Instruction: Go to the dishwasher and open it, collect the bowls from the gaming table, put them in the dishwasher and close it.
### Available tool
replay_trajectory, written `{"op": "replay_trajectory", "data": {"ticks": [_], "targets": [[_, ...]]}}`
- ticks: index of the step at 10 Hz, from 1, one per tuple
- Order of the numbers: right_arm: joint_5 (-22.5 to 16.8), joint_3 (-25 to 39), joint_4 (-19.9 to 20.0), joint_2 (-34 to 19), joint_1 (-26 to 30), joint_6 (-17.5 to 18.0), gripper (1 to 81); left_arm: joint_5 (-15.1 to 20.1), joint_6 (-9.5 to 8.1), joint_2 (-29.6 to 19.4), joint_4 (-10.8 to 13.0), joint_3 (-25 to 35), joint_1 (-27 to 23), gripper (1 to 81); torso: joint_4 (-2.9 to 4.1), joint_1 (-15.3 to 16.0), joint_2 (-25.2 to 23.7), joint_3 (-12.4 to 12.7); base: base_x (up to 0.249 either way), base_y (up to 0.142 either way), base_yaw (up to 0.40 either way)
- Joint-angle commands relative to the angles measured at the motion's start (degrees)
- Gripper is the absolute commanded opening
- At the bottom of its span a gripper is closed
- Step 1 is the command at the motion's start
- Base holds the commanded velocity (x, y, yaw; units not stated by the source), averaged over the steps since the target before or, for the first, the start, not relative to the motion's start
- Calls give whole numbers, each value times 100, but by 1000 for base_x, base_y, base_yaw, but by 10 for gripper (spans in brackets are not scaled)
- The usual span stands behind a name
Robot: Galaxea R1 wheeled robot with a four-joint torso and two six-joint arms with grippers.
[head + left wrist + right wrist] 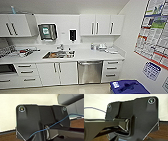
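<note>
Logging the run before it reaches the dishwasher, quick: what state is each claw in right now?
Left claw: cannot be told; the wrist view does not make its fingers out.
Right claw: cannot be told, for the same reason.

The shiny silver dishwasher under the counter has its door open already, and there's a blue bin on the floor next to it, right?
Not quite. In the head view the dishwasher door is shut, its bar handle flat across the top. The rest holds: it sits under the counter, with the blue bin on the floor nearby.

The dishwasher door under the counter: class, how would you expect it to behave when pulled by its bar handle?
The dishwasher door, shut now, looks like rigid steel, so probably stiff and fairly heavy. Its smooth horizontal bar handle sits along the top and may be slippery.
</note>
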Motion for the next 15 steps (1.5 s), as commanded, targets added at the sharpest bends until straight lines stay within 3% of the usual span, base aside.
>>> {"op": "replay_trajectory", "data": {"ticks": [1, 6, 15], "targets": [[-333, 70, -41, -116, 268, -24, 811, 301, 46, -78, -11, 42, -275, 811, 0, 0, 0, 0, 94, 0, 0], [-333, 44, -41, -81, 268, -24, 811, 301, 46, -78, -11, 42, -275, 811, 0, -2, 0, 0, 95, 0, 0], [-333, -9, -41, -54, 268, -24, 811, 301, 55, -78, -3, 42, -284, 811, 0, -5, 0, 0, 94, 66, 0]]}}
